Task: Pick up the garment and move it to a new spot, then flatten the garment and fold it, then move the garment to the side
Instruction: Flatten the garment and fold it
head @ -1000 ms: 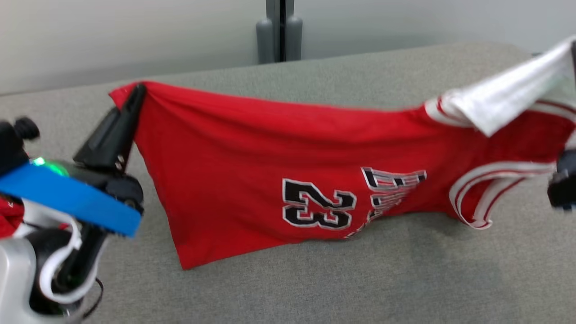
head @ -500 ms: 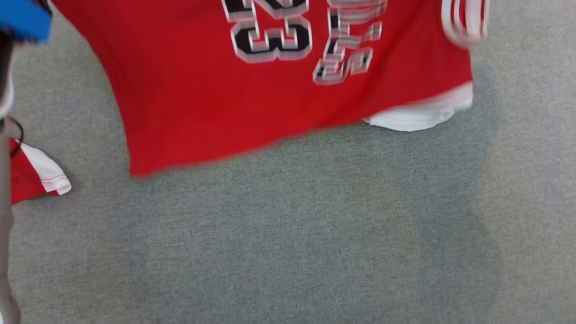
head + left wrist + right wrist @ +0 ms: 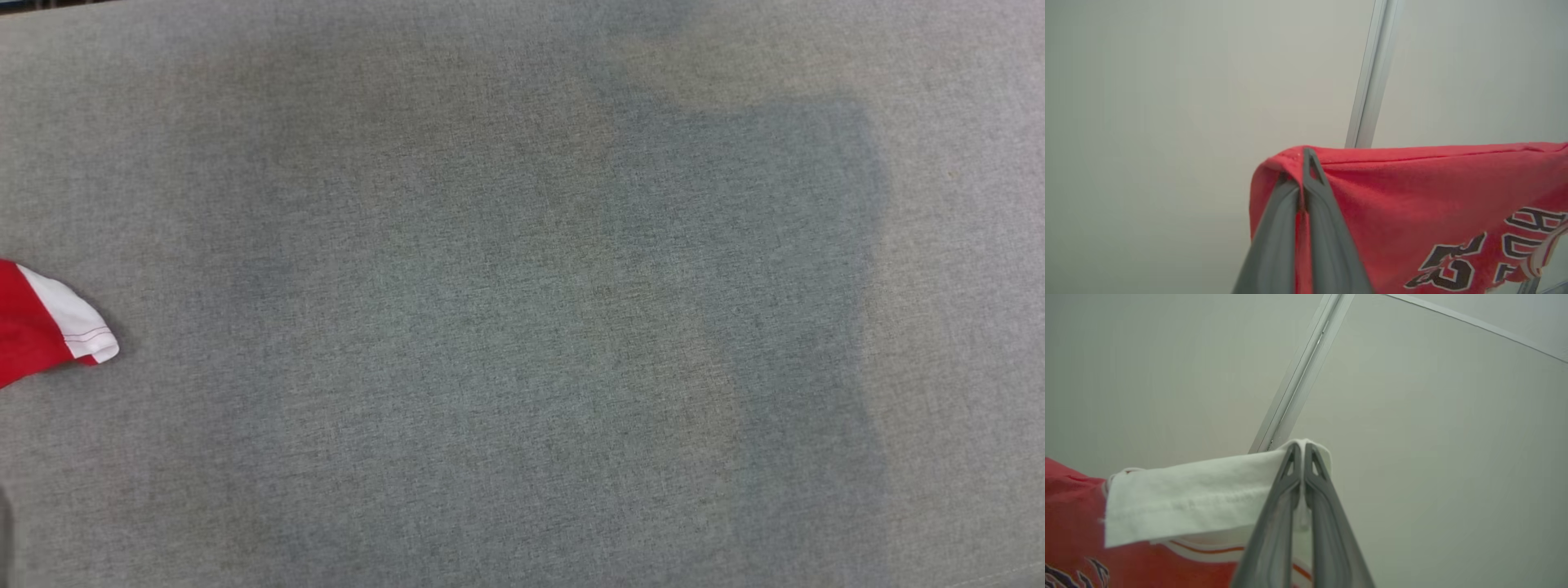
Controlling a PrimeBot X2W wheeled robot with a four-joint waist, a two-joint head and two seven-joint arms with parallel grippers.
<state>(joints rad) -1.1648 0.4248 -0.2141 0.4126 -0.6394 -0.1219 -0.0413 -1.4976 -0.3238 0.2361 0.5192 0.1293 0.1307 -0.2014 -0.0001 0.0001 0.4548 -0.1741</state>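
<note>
While both arms held the garment (image 3: 1412, 204) up off the grey surface (image 3: 522, 327), I was counting the ways it could go wrong. The left gripper (image 3: 1306, 157) was clamped shut on a red corner, with the cloth wrapped over the fingertips and the printed number hanging below. That was a thin bite, and I judged one sharp tug could pull it free.

The right gripper (image 3: 1302, 451) had its fingers together and was pinching only the white flap (image 3: 1188, 502), with the red body sagging beneath it. If that flap was a loose layer, I reckoned the weight would hang unevenly and the garment would land twisted, not flat.

The bigger worry was the head view. It gave me bare grey surface and a broad shadow (image 3: 775, 245), so I would have been lowering half blind.

Far left on the surface lay a red-and-white cloth corner (image 3: 57, 327). I couldn't tell what it belonged to. If I drifted left on the way down, the garment could drape over it and bunch up.
</note>
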